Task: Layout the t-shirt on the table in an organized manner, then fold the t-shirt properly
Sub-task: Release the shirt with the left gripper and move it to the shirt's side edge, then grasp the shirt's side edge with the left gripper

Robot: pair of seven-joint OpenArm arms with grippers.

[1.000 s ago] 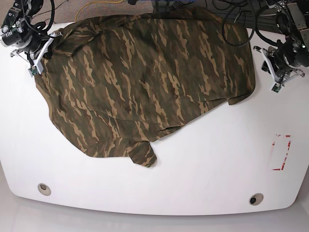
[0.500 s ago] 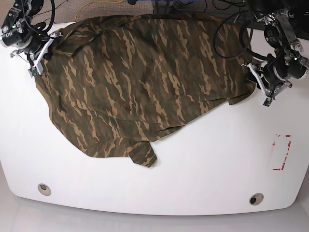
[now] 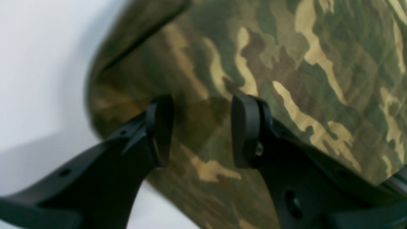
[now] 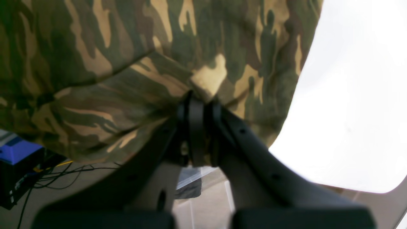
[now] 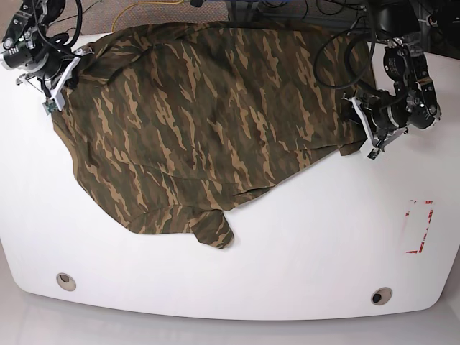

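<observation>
The camouflage t-shirt [image 5: 215,115] lies spread over the far half of the white table [image 5: 302,244], one sleeve pointing toward the front near the middle. My left gripper [image 5: 364,131] hovers at the shirt's right edge. In the left wrist view its black fingers [image 3: 162,127] stand apart over the shirt [image 3: 286,63] hem, with nothing pinched between them. My right gripper [image 5: 61,83] is at the shirt's far left corner. The right wrist view shows this gripper [image 4: 198,105] shut on a bunched fold of the shirt [image 4: 127,47] at the table [image 4: 349,95] edge.
Two round grommet holes [image 5: 65,281] [image 5: 381,296] sit near the front edge. A red-and-white tape mark [image 5: 419,227] lies at the right. Cables [image 5: 338,36] trail over the far edge by the left arm. A blue box [image 4: 16,152] is on the floor below.
My left arm has swung leftward from beside the shirt onto its right edge, and its jaws have opened wider. The right arm and the shirt have stayed put.
</observation>
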